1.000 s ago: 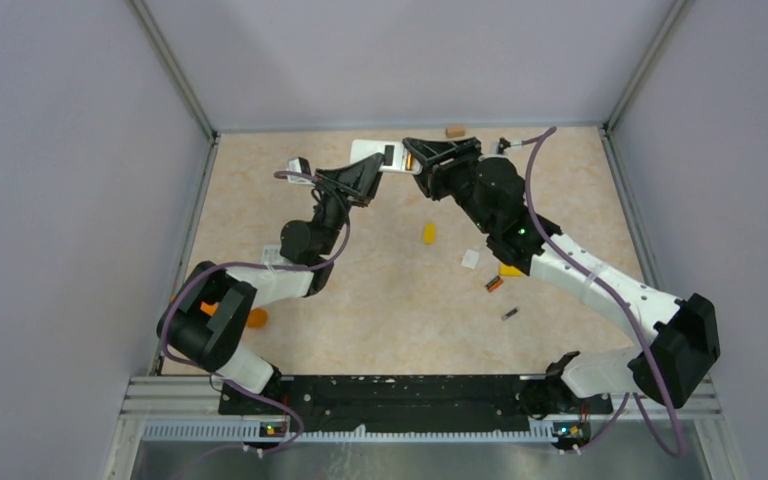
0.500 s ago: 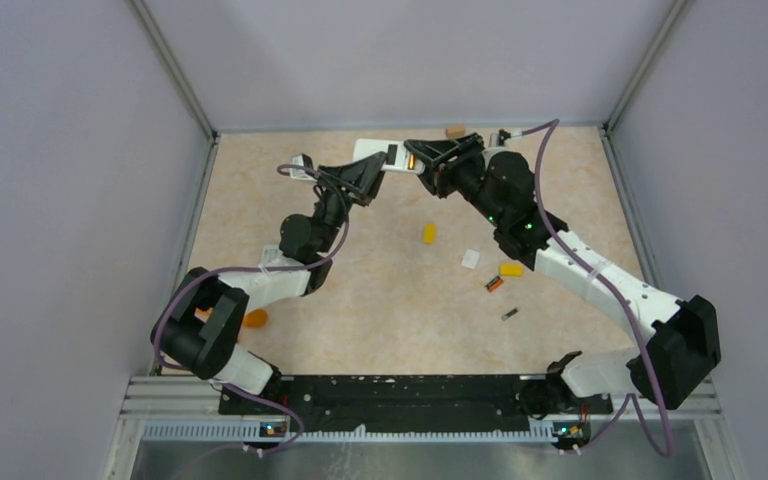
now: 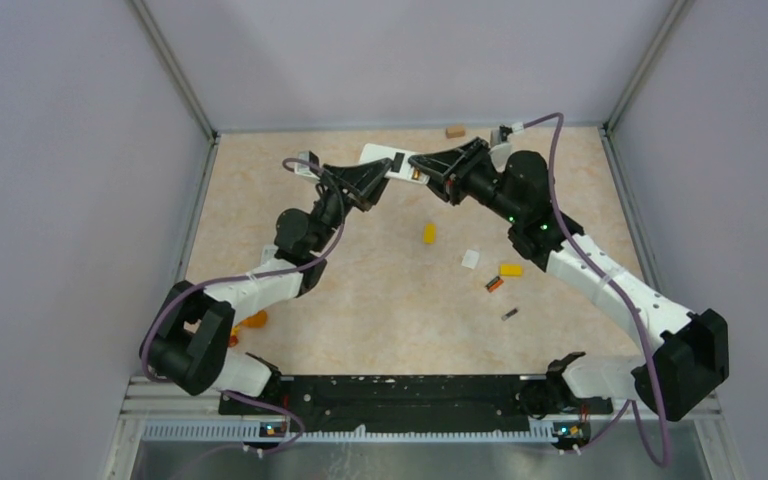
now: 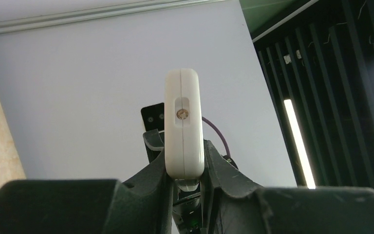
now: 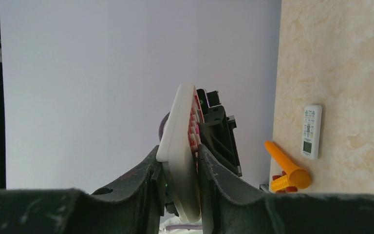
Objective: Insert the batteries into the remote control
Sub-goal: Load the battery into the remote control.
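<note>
The white remote control (image 3: 382, 158) is held in the air over the far middle of the table, with its dark battery recess (image 3: 398, 163) facing up. My left gripper (image 3: 373, 177) is shut on its left end; in the left wrist view the remote control (image 4: 184, 126) stands end-on between the fingers of the left gripper (image 4: 184, 163). My right gripper (image 3: 422, 166) is shut on the other end, and a small orange glint (image 3: 415, 173) shows at its tips. The right wrist view shows the remote control (image 5: 180, 136) edge-on in the right gripper (image 5: 179, 158). Two batteries (image 3: 494, 284) (image 3: 509, 314) lie on the table.
Two yellow blocks (image 3: 429, 233) (image 3: 510, 269) and a small white piece (image 3: 470, 259) lie mid-table. A brown block (image 3: 454, 131) sits at the back wall. An orange cylinder (image 3: 255, 319) lies near the left arm. A second remote with a screen (image 5: 312, 131) lies flat beside an orange tool (image 5: 287, 165).
My right gripper's jaws have narrowed onto the remote control's end. Both arms and the remote control have shifted a little.
</note>
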{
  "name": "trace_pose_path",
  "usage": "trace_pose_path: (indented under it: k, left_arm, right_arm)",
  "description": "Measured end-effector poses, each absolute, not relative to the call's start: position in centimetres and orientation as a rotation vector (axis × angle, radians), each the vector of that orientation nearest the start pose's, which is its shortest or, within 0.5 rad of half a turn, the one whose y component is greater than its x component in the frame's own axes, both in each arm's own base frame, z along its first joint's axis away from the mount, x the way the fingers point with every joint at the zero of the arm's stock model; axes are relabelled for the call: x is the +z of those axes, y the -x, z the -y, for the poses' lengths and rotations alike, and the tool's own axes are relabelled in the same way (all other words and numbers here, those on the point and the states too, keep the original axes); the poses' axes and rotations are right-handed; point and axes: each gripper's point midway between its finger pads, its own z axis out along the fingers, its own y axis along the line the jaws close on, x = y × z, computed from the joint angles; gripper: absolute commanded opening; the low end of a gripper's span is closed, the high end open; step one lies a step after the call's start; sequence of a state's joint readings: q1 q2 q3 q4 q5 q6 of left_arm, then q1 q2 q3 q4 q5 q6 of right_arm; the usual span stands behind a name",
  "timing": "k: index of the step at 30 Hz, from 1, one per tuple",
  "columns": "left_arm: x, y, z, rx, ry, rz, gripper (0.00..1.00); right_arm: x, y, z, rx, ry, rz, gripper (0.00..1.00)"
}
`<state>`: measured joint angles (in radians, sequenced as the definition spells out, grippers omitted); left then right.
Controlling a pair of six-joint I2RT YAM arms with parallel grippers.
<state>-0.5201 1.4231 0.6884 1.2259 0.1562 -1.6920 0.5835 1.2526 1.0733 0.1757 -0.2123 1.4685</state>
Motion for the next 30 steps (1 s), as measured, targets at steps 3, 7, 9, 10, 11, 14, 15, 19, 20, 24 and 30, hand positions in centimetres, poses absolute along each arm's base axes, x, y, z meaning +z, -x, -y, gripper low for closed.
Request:
trace_pose_path:
  k: [3, 7, 9, 10, 11, 14, 15, 19, 20, 24, 30]
  left_arm:
    - [37.4, -32.3, 26.3, -2.019, 0.582, -1.223, 0.0]
    - [37.6, -32.2, 26.0, -2.003, 0.571, -1.224, 0.0]
    - [37.8, -32.3, 25.7, -1.991, 0.567, -1.212, 0.0]
    - [37.9, -32.3, 25.6, -1.984, 0.56, -1.209, 0.0]
    - [37.9, -32.4, 25.5, -1.976, 0.557, -1.207, 0.0]
    - [37.8, -32.5, 25.3, -1.957, 0.541, -1.211, 0.0]
    - [37.7, -32.5, 25.3, -1.952, 0.534, -1.214, 0.0]
    - [37.0, -32.3, 25.6, -1.932, 0.488, -1.253, 0.0]
    - [36.8, -32.2, 25.7, -1.929, 0.474, -1.267, 0.0]
    - [36.0, -31.4, 26.6, -1.921, 0.389, -1.334, 0.0]
    - [35.3, -29.8, 27.5, -1.94, 0.264, -1.409, 0.0]
  right_arm:
    - [37.4, -31.1, -29.9, 1.697, -0.582, -1.786, 0.33]
    - [36.9, -30.8, -30.0, 1.667, -0.507, -1.809, 0.73]
    - [36.3, -30.6, -30.0, 1.638, -0.458, -1.834, 0.78]
    - [36.2, -30.5, -30.0, 1.627, -0.435, -1.839, 0.8]
    - [36.1, -30.4, -30.0, 1.62, -0.406, -1.841, 0.8]
    - [36.3, -30.1, -30.0, 1.615, -0.319, -1.831, 0.8]
    - [36.5, -29.9, -30.0, 1.617, -0.288, -1.819, 0.81]
    - [36.3, -28.9, -29.7, 1.602, -0.179, -1.777, 0.8]
    - [36.0, -28.7, -29.5, 1.591, -0.162, -1.773, 0.79]
    - [35.3, -28.1, -28.6, 1.508, -0.084, -1.747, 0.73]
    - [35.5, -27.5, -27.3, 1.403, -0.006, -1.679, 0.64]
